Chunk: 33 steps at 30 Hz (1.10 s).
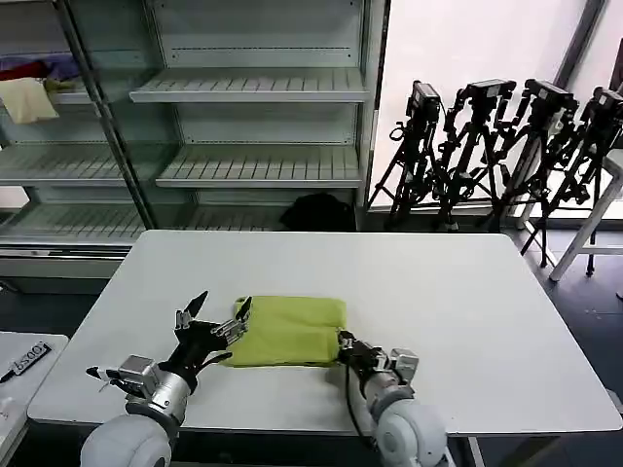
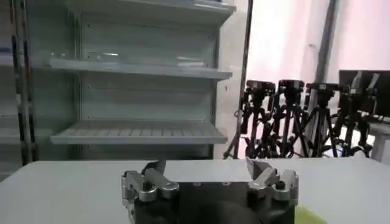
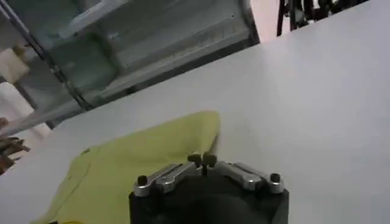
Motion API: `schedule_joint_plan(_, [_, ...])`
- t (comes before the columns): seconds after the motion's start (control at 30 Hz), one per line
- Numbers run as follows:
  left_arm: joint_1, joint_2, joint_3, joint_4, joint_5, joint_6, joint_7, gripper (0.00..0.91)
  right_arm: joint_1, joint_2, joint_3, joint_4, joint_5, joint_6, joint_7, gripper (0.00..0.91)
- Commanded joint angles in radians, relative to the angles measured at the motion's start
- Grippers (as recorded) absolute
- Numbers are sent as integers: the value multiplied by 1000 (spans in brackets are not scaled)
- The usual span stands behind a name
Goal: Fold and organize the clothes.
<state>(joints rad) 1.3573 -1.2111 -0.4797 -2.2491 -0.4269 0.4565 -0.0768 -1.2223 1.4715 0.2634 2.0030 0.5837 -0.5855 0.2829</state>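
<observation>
Folded cloth comes first: we count one lime T-shirt (image 1: 290,331), lying as a folded rectangle on the white counter (image 1: 467,311), near its front edge and left of centre. We see two hands. Our left hand (image 1: 222,315) hovers at the shirt's left edge, fingers spread apart. Our right hand (image 1: 344,346) sits at the shirt's near right corner, fingertips (image 3: 204,159) pressed together.

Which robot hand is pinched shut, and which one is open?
The right gripper is shut, fingertips touching, at the yellow-green T-shirt. The left gripper has its fingers spread wide apart.
</observation>
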Motion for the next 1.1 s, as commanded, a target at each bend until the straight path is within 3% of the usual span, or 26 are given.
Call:
schedule_joint_plan(0.03, [-1,-1,2,4,4,-1,1,907,-76,-118,196,53,40,1,-52,0])
schedule_joint_plan(0.07, [-3,-2,3,6,5,-1,1,907,-79,-118,201,51,28,1,-60,0])
schedule_joint_plan(0.1, [-6,-4,5,10,6,-1,0,907,-82,-118,201,50,-6,2,-79,131])
schedule_joint_plan(0.13, [-8,-6,6,14,6,-1,0,907,-83,-116,197,50,-33,3,-90,907])
schedule_joint_plan(0.23, [-13,-10,8,21,6,-1,0,907,-93,-79,201,50,-193,4,-143,907])
schedule_joint_plan(0.27, [-14,-11,8,23,6,-1,1,907,-99,-54,209,52,-284,6,-174,907])
schedule_joint_plan(0.33, [-15,-12,8,26,6,-1,1,907,-111,-33,225,61,-340,6,-214,907])
schedule_joint_plan(0.43, [-15,-12,4,32,5,-3,2,907,-128,-61,241,92,-384,8,-228,907])
schedule_joint_plan(0.5, [-16,-11,1,42,5,-7,3,907,-134,-69,285,113,-473,10,-257,907])
schedule_joint_plan(0.6, [-20,-11,-2,63,1,-23,8,907,-132,-105,339,128,-532,25,-250,907])
schedule_joint_plan(0.7, [-31,-18,-5,96,-5,-55,25,907,-126,-137,400,120,-639,80,-254,907])
schedule_joint_plan(0.93, [-51,-18,-26,176,-107,-124,49,907,-151,-197,508,100,-654,134,-288,907])
schedule_joint_plan(1.1, [-62,-17,-66,209,-172,-137,47,907,-163,-221,519,97,-574,109,-266,907])
